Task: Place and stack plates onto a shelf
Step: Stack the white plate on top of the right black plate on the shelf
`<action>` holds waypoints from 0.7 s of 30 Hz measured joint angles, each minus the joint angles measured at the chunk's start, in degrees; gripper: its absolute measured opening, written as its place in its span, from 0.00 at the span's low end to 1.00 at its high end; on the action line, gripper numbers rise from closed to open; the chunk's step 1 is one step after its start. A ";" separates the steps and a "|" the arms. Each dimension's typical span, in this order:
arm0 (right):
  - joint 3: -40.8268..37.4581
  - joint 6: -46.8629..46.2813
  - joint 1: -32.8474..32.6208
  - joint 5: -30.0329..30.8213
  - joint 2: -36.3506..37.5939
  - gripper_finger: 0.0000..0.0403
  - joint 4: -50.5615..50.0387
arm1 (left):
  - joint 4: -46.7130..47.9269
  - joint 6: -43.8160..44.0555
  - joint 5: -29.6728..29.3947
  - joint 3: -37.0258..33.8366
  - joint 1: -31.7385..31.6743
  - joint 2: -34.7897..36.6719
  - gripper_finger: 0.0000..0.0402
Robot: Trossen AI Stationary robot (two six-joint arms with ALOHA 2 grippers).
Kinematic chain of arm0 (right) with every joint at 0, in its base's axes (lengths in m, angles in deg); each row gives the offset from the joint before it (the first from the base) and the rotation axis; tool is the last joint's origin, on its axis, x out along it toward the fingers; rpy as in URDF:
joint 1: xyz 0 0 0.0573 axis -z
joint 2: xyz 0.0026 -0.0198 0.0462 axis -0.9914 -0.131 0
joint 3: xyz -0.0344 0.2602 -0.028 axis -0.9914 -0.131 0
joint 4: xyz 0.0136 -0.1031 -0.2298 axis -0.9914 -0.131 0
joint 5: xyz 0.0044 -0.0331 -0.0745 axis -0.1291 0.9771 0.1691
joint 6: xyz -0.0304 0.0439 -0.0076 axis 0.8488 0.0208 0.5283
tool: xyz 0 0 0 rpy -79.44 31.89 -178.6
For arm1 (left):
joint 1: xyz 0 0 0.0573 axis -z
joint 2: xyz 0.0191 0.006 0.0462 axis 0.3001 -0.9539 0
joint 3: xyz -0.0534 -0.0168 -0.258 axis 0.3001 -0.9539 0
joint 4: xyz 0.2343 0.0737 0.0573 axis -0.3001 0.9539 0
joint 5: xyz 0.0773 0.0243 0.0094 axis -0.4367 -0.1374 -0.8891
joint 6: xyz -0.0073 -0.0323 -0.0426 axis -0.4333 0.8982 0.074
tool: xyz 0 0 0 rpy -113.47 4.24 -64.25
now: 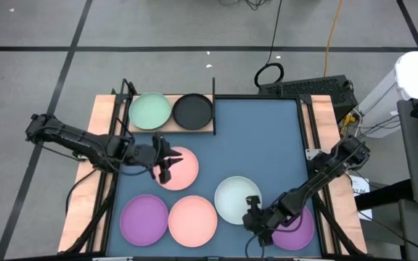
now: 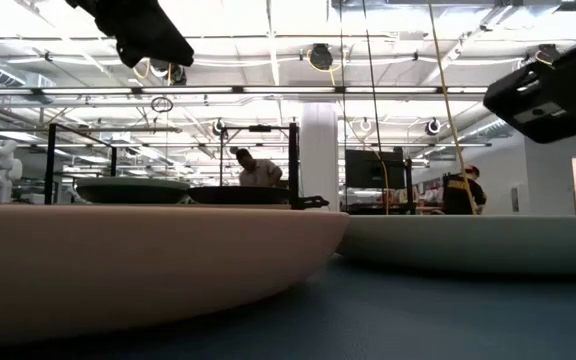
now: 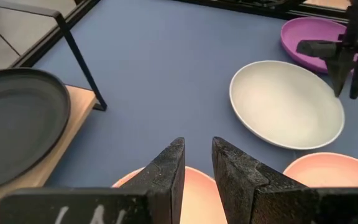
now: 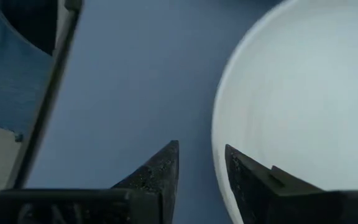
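Observation:
The wooden shelf at the mat's far left holds a pale green plate and a black plate, each flat on the board. My left gripper hovers over the far pink plate, its fingers narrowly open with nothing between them. My right gripper hovers at the near right rim of the pale blue-white plate. It is slightly open, one finger over the rim and one outside it. The low view shows both arms above table height.
On the blue-grey mat lie a purple plate and a second pink plate near the front edge. Another purple plate sits under my right arm. Black shelf posts stand by the black plate. The mat's far right is bare.

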 joint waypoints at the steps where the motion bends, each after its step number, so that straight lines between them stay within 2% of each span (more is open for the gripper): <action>1: 0.02 0.69 0.02 0.29 -0.20 0.30 0.04 | -0.01 0.05 -0.01 0.00 0.25 0.00 0.22; 4: 0.00 1.65 0.48 1.52 -0.83 0.32 -0.31 | -0.01 0.21 0.00 0.00 1.04 0.00 0.22; 9: 0.00 3.27 1.51 -0.13 -2.22 0.29 -1.24 | -0.01 0.56 -0.02 0.00 1.82 0.00 0.22; 13: 0.02 4.00 2.18 -0.27 -3.08 0.20 -2.84 | -0.05 0.87 -0.02 0.00 2.12 0.00 0.22; 18: 0.09 4.56 2.43 -0.34 -2.25 0.04 -3.29 | -0.13 0.84 -0.26 0.00 2.13 -0.02 0.22; 21: 0.08 4.59 2.38 0.01 -1.19 0.03 -4.26 | -0.16 0.84 -0.92 0.00 2.13 -0.02 0.22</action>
